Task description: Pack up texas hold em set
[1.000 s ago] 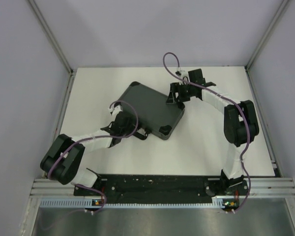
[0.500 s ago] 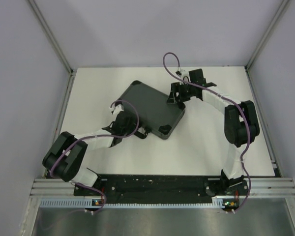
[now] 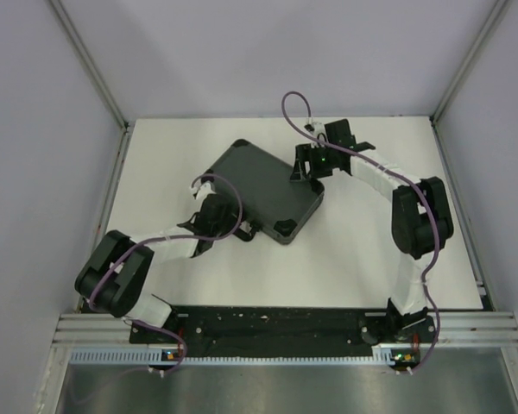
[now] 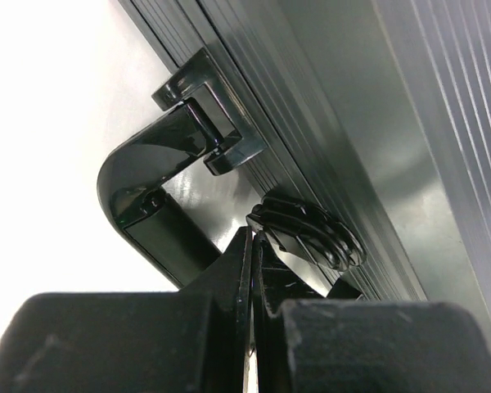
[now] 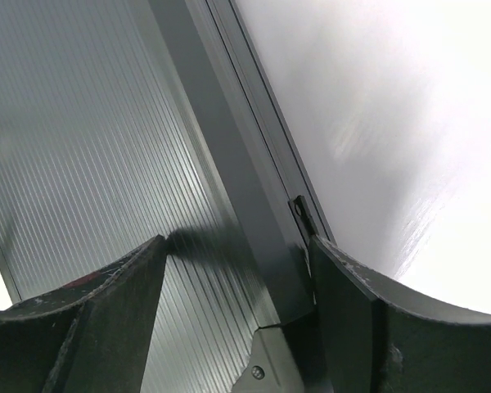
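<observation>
The texas hold em set shows only as its closed black case [image 3: 263, 185], lying askew on the white table [image 3: 354, 250]; chips, cards and buttons are hidden. My left gripper [image 3: 238, 227] is shut at the case's near-left side. In the left wrist view its tips [image 4: 254, 239] sit just below a round latch [image 4: 311, 233], beside the hinged handle [image 4: 159, 192]. My right gripper [image 3: 305, 169] is open at the case's far-right edge. In the right wrist view it [image 5: 237, 246] straddles that edge, one finger over the ribbed lid [image 5: 82, 147] and the other by the side wall.
Grey walls close in the table [image 5: 393, 123] at the back and both sides. A black rail [image 3: 276, 323] with both arm bases runs along the near edge.
The right gripper has moved a little up, and the case has hardly shifted. The left gripper stays shut at the handle side.
</observation>
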Available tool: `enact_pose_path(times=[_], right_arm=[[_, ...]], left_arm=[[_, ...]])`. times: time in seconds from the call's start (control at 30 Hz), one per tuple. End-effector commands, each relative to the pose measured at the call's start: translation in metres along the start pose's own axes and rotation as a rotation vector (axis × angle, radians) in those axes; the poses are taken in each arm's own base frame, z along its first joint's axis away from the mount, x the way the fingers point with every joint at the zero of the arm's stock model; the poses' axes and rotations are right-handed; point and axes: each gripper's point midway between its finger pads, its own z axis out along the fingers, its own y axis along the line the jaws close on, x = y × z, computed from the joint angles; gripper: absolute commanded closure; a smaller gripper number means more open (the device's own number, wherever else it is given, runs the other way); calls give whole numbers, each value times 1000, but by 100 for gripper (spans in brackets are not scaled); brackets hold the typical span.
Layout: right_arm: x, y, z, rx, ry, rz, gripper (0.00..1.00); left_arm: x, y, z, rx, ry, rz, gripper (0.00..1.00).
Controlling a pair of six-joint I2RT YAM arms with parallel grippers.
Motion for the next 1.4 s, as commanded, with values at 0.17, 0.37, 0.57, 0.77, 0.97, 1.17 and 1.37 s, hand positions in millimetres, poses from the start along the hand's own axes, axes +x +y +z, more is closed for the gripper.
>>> enact_pose_path(times=[0.17, 0.37, 0.57, 0.77, 0.97, 1.17, 1.37], right_arm=[[-73, 41, -57, 203, -120, 21, 22], [-77, 30, -112, 343, -204, 60, 16], [-34, 23, -182, 486, -250, 90, 1], [8, 12, -258, 645, -368, 159, 1], [40, 14, -314, 728, -436, 222, 1], [51, 30, -343, 690, -466, 252, 1], [57, 42, -358, 655, -474, 255, 1]], left_arm=[[-85, -36, -61, 15, -217, 130, 64], [-107, -27, -118, -30, -270, 217, 26], [-118, -10, -182, -65, -294, 280, 4], [-125, 16, -235, -193, -263, 313, 1], [-117, 13, -266, -141, -198, 346, 1], [-101, 24, -273, -167, -109, 358, 1], [-104, 28, -292, -157, -139, 346, 1]])
